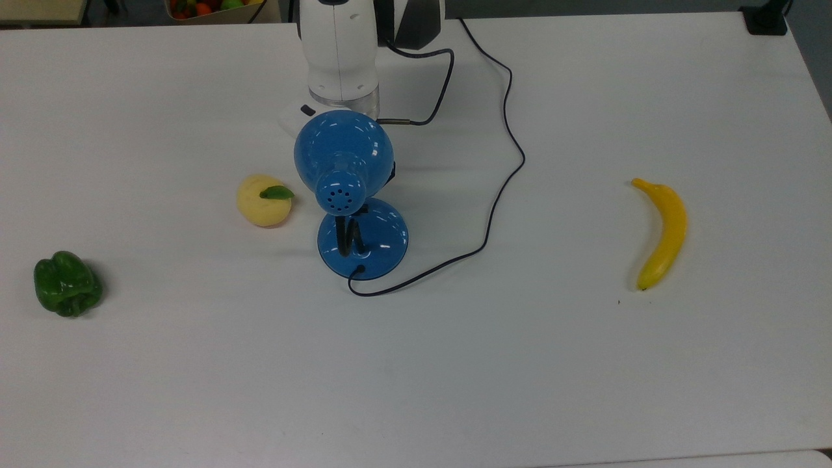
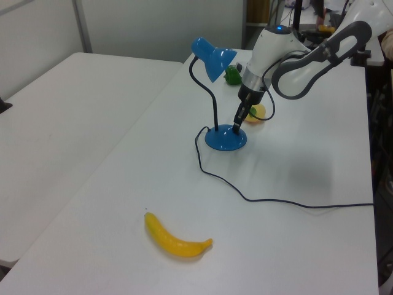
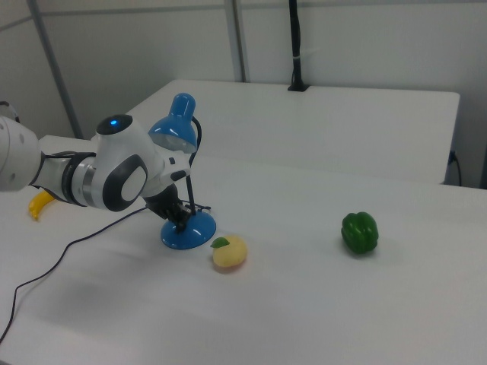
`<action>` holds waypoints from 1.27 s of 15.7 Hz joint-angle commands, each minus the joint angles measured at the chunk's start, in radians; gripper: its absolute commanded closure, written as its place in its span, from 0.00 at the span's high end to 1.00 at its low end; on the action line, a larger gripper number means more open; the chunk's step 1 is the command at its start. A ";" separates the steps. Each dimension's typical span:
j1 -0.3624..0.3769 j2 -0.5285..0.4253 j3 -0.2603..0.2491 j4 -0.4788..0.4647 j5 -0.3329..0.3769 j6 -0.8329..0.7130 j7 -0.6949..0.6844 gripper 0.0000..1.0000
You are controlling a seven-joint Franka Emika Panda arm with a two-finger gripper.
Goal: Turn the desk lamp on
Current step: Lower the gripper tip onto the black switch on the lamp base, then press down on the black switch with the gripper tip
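The desk lamp stands mid-table, glossy blue, with its dome shade (image 1: 343,153) over a black gooseneck and a round base (image 1: 383,244). In the left view the shade (image 2: 212,56) leans toward the arm above the base (image 2: 222,140). No glow shows at the shade (image 3: 176,125). My gripper (image 2: 237,125) points down with its dark fingers together, tips touching the top of the base on the left view's right side. In the right view the gripper (image 3: 181,217) sits low at the base (image 3: 190,233), left of the gooseneck. The shade covers it in the top view.
The lamp's thin black cord (image 1: 504,169) loops across the table toward the arm's mount. A yellow fruit with a green leaf (image 1: 263,200) lies just beside the base. A green pepper (image 1: 67,284) sits far to the top view's left, a banana (image 1: 663,231) far to the right.
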 commanded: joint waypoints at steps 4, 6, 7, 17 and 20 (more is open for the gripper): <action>0.010 0.023 0.001 0.015 -0.016 0.029 0.031 0.00; 0.010 0.026 -0.002 0.015 -0.018 0.029 0.031 0.00; 0.010 0.029 -0.002 0.015 -0.018 0.029 0.031 0.00; 0.005 0.055 0.001 0.018 -0.050 0.075 0.031 0.00; 0.005 0.060 0.001 0.016 -0.070 0.075 0.031 0.00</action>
